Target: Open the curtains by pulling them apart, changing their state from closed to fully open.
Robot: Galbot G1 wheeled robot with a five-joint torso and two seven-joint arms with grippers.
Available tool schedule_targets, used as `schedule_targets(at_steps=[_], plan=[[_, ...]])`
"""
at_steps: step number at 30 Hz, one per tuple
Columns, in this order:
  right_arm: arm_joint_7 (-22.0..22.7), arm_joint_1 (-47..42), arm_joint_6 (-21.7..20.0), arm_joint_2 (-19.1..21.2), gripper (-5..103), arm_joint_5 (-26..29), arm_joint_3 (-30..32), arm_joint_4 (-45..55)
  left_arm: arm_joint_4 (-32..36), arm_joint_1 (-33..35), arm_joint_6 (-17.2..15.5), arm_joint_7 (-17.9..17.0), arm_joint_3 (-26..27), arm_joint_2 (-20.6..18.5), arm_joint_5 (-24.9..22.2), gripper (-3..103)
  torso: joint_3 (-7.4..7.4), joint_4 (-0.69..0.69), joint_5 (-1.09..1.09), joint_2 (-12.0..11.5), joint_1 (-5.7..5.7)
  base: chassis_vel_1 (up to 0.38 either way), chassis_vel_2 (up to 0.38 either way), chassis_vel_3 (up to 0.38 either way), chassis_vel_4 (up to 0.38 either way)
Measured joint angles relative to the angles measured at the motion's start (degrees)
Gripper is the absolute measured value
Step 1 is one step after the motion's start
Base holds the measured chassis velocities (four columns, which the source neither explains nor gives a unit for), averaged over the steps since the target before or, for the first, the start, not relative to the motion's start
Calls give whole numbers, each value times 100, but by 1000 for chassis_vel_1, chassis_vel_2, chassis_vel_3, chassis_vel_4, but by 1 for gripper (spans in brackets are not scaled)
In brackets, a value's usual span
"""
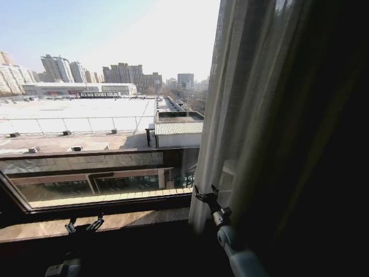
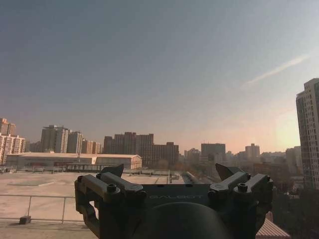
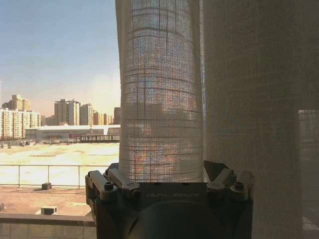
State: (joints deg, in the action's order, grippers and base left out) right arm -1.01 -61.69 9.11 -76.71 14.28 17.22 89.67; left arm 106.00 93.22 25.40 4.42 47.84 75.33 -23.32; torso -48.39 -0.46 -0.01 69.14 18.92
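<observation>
The sheer white pleated curtain panel (image 1: 253, 115) hangs bunched at the right side of the window, leaving the glass to its left bare, with the city rooftops in full view. Up from below reaches the right arm, its black gripper (image 1: 206, 193) raised at the curtain's lower left edge, fingers spread apart. From the right wrist view that gripper (image 3: 169, 175) has 1 rounded fold of woven fabric (image 3: 162, 89) sitting between its open fingers, not pinched. Lower on the left, the left gripper (image 1: 84, 224) sits at the dark window sill (image 1: 115, 208), fingers parted on nothing; its wrist view shows the gripper (image 2: 169, 175) facing sky and towers.
</observation>
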Motion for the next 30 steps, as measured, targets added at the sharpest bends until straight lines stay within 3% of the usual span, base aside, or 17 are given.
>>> schedule_targets(at_steps=[1, 4, 11, 14, 16, 19, 24, 30], plan=[[0, 0, 0, 0, 87, 0, 0, 0, 0, 0, 0, 0, 0, 0, 0, 100, 0, 0, 0, 0, 0, 0, 0, 0, 0], [0, 26, 54, -17, 71, 5, -4, -77, 0, 1, 0, 0, 0, 0, 0, 100, 2, 0, 0, 1, -4, 0, 0, 0, 0], [-7, 26, 78, -31, 49, 3, 10, -106, 0, 1, 0, 0, 0, 0, 0, 100, 2, 0, -1, 2, -6, 0, 0, 0, 0], [-39, 15, 93, -36, 32, 12, 18, -107, 0, 1, 0, 0, 0, 0, 0, 100, 2, 0, 0, 2, -5, 0, 0, 0, 0], [-63, 10, 99, -39, 32, 28, 26, -107, 0, 1, 0, 0, 0, 0, 0, 100, 2, 0, 0, 2, -5, 0, 0, 0, 0], [-175, 11, 163, -63, 16, 194, 47, -122, 0, 1, 0, 0, 0, 0, 0, 100, 3, 0, 0, 3, -5, 0, 0, 0, 0], [-379, 39, 186, -51, 2, 338, 94, -187, 0, 1, 0, -1, 0, 0, 0, 100, 2, 0, -1, 2, -5, 0, 0, 0, 0], [-502, 87, 181, -43, 0, 441, 118, -242, 0, 1, 0, -1, 0, 0, 0, 100, 2, 0, 0, 2, -5, 0, 0, 0, 0]])
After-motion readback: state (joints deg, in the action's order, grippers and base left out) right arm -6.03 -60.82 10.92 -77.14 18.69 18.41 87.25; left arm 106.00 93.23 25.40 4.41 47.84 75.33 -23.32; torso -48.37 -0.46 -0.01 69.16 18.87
